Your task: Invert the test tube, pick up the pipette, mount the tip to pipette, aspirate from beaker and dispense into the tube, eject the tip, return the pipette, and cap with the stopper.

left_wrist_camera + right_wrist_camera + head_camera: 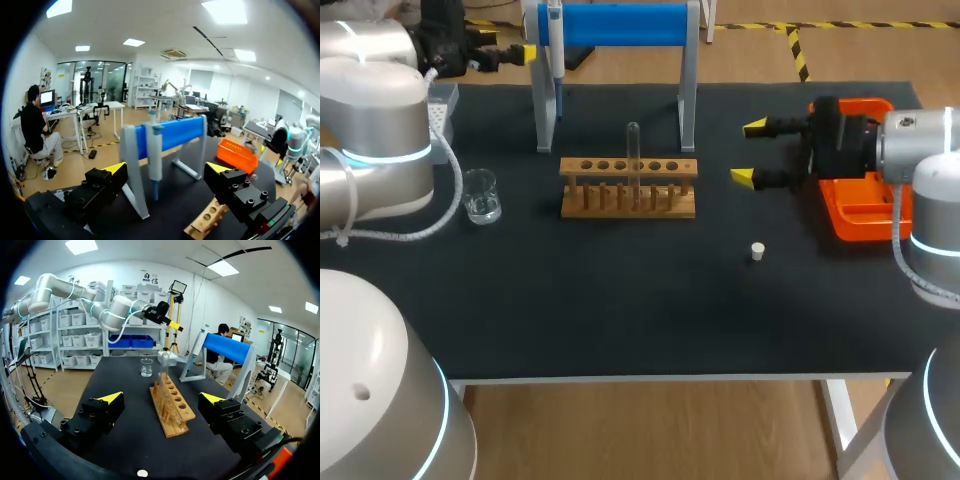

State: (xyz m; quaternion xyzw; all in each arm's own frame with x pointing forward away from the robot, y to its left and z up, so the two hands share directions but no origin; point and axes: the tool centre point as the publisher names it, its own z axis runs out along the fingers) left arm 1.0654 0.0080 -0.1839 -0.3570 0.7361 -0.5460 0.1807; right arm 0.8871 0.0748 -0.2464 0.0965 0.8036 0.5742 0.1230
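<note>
A clear test tube (633,150) stands upright in the wooden rack (628,187) at mid-table. The pipette (555,45) hangs on the left end of the blue stand (620,25) at the back. My left gripper (525,52) is open just left of it; in the left wrist view the pipette (154,155) hangs ahead of the open left gripper (166,169), untouched. My right gripper (748,152) is open and empty, right of the rack, pointing at it. In the right wrist view the rack (172,407) and tube (164,367) lie ahead of the gripper (161,399). A glass beaker (480,195) stands left; a white stopper (757,251) lies front right.
An orange tray (860,205) sits at the right edge under my right wrist. A pale box (442,105) stands at the back left beside my left arm. The dark mat (640,310) stretches to the front edge.
</note>
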